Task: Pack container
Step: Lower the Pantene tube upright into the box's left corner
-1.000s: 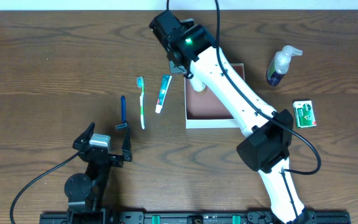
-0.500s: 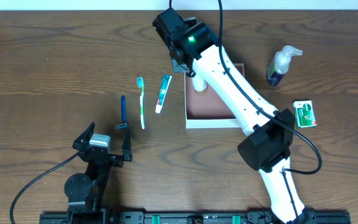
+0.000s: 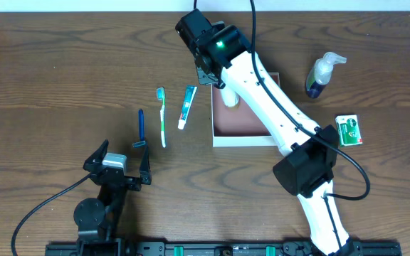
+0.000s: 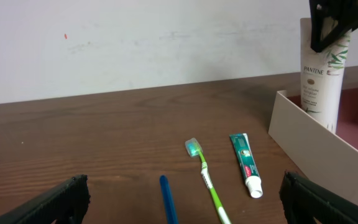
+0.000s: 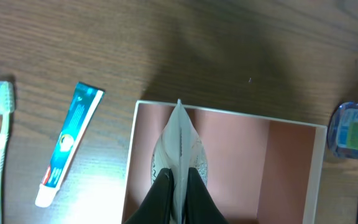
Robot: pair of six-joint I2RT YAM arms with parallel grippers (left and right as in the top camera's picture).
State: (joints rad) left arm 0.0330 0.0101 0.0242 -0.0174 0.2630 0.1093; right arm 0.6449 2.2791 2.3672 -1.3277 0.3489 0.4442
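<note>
Right gripper (image 5: pixel 178 182) has gone from part-open to pinched shut over the last second, and its wrist has nudged toward the right of the overhead frame. Nothing else has shifted.

Table (image 3: pixel 48 71) is dark wood and fills the frame. Right arm (image 3: pixel 262 92) runs diagonally from lower right to top centre, crossing over the container (image 3: pixel 223 141). The container sits right of centre, with white walls and a pink floor that is mostly bare. The arm hides its right part in overhead, so that side can't be checked.

Left gripper (image 3: pixel 123 158) is parked lower left with jaws wide apart, holding nothing and well away from everything.

Pump bottle (image 3: pixel 320 75) stands upper right, apart from the container.

Pantene tube (image 4: pixel 321 74) stands upright, crimped end up, in the container's upper-left corner, close to the wall. The right jaws are clamped on that flat crimp. It's the thinnest part, so likely the easiest pinch, and it keeps the tube vertical for setting in. Can't tell if the tube's base touches the floor. Judged step: placing the tube, not yet released. It may tip once let go.

Toothbrush (image 3: pixel 163 117), toothpaste (image 3: pixel 187 107) and razor (image 3: pixel 142 128) lie in a row left of the container, none touching, not yet packed. Green packet (image 3: pixel 348 131) lies right of the container, near the arm's elbow.

The arm is the main thing in the way over the box. Nothing blocks the items on the left.
</note>
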